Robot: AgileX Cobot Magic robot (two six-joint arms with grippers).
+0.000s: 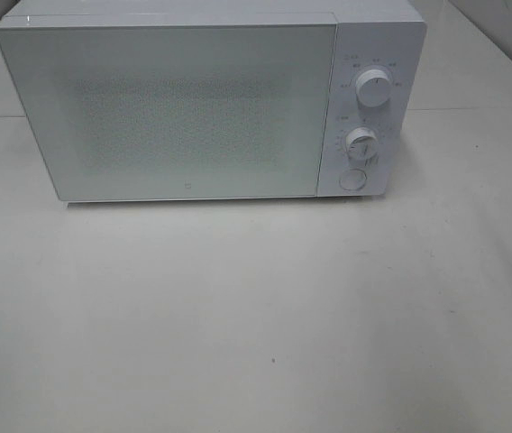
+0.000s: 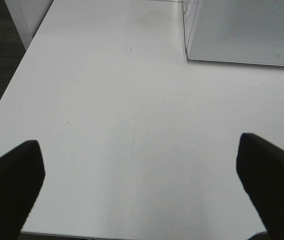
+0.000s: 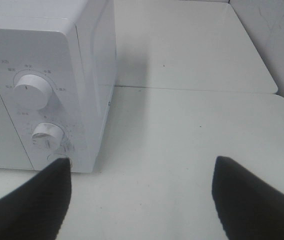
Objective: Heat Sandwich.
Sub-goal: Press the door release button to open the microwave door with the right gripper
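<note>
Whole microwave (image 1: 193,108) overhead, left gripper (image 2: 138,141), right gripper (image 3: 143,162) wrist-only

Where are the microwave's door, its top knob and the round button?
door (image 1: 175,113): high camera, middle of its panel.
top knob (image 1: 373,88): high camera, centre of its face.
round button (image 1: 352,179): high camera, its centre.

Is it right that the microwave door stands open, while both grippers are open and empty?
Not quite. The microwave door is shut, flush with the front, as the exterior high view shows. The left gripper and right gripper are indeed open and empty.
</note>
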